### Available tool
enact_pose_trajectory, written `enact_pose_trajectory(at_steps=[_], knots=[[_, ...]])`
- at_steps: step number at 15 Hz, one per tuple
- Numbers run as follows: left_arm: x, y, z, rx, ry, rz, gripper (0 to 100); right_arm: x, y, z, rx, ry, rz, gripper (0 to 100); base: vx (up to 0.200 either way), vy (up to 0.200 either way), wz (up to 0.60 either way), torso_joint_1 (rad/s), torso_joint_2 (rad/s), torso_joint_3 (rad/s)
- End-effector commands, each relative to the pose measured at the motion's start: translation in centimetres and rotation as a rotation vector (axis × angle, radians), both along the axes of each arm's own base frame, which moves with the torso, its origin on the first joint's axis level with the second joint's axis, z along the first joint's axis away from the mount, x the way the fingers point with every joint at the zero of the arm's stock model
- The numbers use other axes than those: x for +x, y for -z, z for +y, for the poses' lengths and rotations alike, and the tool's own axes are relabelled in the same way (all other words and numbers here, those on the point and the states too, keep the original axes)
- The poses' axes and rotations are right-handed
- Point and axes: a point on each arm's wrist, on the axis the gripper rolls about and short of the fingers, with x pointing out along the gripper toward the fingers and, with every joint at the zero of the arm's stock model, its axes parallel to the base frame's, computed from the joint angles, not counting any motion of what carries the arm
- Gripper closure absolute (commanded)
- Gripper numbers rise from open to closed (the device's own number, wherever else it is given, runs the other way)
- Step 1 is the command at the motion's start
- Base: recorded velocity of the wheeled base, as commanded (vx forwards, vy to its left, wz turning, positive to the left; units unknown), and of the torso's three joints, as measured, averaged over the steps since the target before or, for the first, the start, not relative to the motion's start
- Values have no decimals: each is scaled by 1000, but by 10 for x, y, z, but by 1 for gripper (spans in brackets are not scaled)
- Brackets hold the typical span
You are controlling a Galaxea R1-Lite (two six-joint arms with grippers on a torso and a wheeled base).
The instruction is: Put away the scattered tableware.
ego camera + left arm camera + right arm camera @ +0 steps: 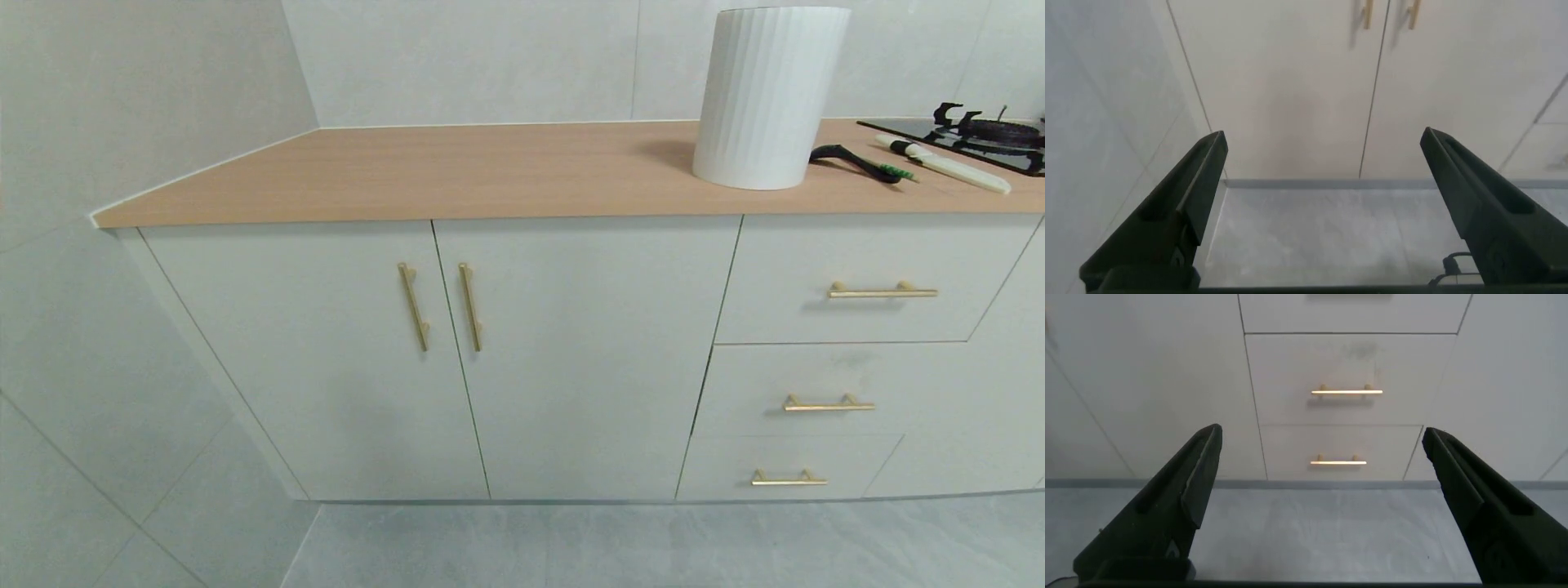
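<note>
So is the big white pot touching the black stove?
Apart. The head view shows bare counter and a black-handled utensil lying between the white pot and the stove.

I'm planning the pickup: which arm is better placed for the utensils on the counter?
Likely right. The black-handled green-tipped tool and long white utensil lie at the right end of the wooden counter, above the white drawers the right hand faces; the left hand faces the white cabinet doors.

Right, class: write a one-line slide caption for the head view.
White ribbed canister, black utensil and white utensil on a wooden countertop above shut cabinet doors.
</note>
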Motion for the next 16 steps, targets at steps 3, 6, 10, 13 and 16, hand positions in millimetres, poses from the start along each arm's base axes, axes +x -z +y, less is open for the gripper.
enact_pose_trajectory(at_steps=[3,6,10,13,16], knots=[[0,0,0,0,0,1,0,0,0,0,0,0,3,0,67,0,0,-2,1,2],[0,0,0,0,0,1,0,0,0,0,0,0,3,0,0,0,0,0,0,0],[0,0,0,0,0,0,0,0,0,0,0,0,3,0,0,-150,0,1,3,1],[0,0,0,0,0,1,0,0,0,0,0,0,3,0,0,-200,0,2,-2,1],[0,0,0,0,0,0,0,0,0,0,0,0,3,0,0,-200,0,4,1,1]])
